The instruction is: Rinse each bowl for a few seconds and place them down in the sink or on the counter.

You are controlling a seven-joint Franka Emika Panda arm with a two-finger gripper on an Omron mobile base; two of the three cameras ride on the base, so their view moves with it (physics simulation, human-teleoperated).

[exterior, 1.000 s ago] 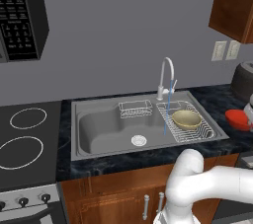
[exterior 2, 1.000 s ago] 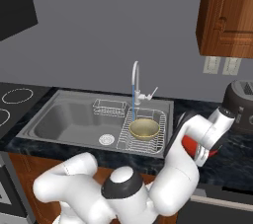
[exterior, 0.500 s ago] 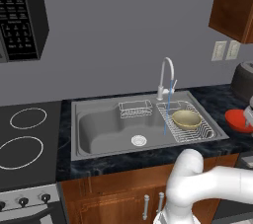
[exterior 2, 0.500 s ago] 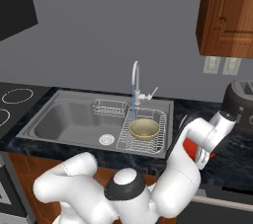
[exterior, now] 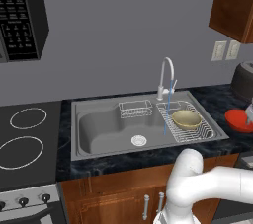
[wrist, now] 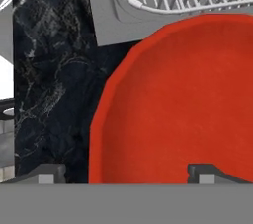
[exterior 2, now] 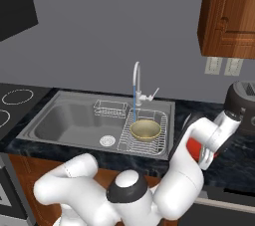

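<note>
The glossy red bowl point(wrist: 183, 104) rests on the dark marbled counter point(wrist: 54, 70), right of the sink point(exterior: 104, 129). My gripper point(wrist: 127, 174) is open low over its near rim, one fingertip outside the rim and the other over the bowl's inside. From the base views the red bowl point(exterior: 237, 121) point(exterior 2: 193, 148) sits partly behind the gripper point(exterior: 249, 114) point(exterior 2: 206, 157). The tan bowl point(exterior: 186, 119) point(exterior 2: 145, 129) stands upright on the wire rack in the sink's smaller side. A thin blue stream of water runs from the tap point(exterior: 167, 72) beside it.
A big dark grey appliance point(exterior: 244, 81) point(exterior 2: 242, 101) stands on the counter right behind the red bowl. A small wire basket point(exterior: 135, 108) sits at the back of the sink. The black stovetop point(exterior: 24, 139) lies to the left, with wooden wall cabinets point(exterior 2: 229, 11) above.
The jaws have gone from shut on the red bowl's rim to wide open. The bowl now lies on the counter. The arm has barely moved.
</note>
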